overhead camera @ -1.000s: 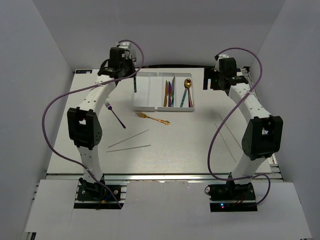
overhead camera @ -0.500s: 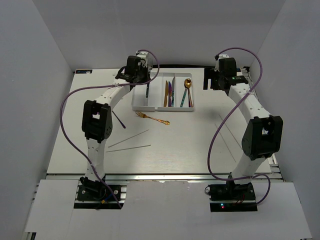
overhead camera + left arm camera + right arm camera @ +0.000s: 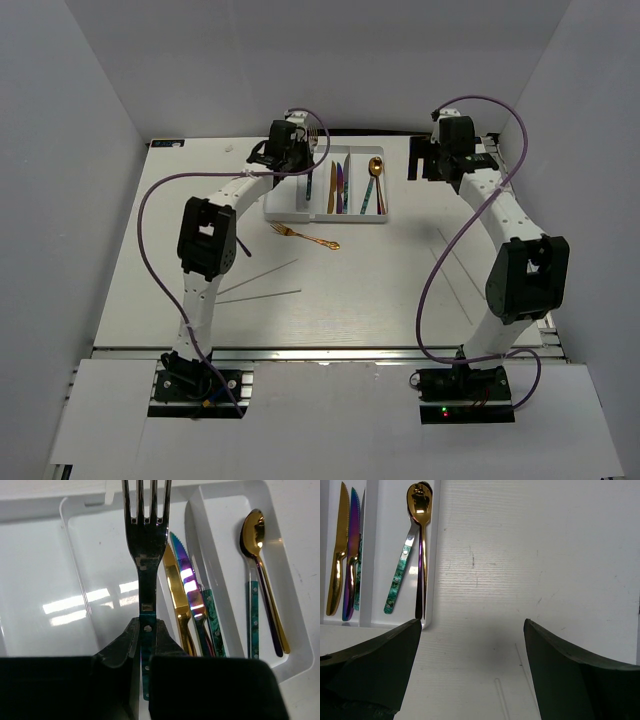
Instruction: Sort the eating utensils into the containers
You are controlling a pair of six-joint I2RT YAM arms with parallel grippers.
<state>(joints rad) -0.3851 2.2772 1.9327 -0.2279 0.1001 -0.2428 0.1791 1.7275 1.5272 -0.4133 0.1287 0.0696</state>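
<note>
Top external: the white tray (image 3: 283,212) lies at the far middle of the table (image 3: 380,290). The left gripper (image 3: 300,165) hangs over the tray's left half, clenched on a dark fork (image 3: 309,184) that points down into it. The right gripper (image 3: 424,160) sits just right of the tray, above bare table. A gold fork (image 3: 305,237) lies on the table just near of the tray, and two thin grey sticks (image 3: 258,284) lie nearer and to the left.

Left wrist: the left gripper (image 3: 146,630) pinches the teal handle of the fork (image 3: 148,535), tines pointing away from the camera. The fork is over the second compartment from the left, close to the divider. Whether it touches the tray (image 3: 75,580) floor cannot be told. The next compartment to the right holds three knives (image 3: 187,587): gold, iridescent purple and teal-handled. The rightmost compartment holds stacked spoons (image 3: 255,527), a gold bowl on top.

Right wrist: the right gripper (image 3: 472,670) is spread wide with nothing between its fingers (image 3: 370,665), above bare table. The tray's (image 3: 434,540) right wall is to its left, with the spoons (image 3: 420,500) and knives (image 3: 342,555) inside.
</note>
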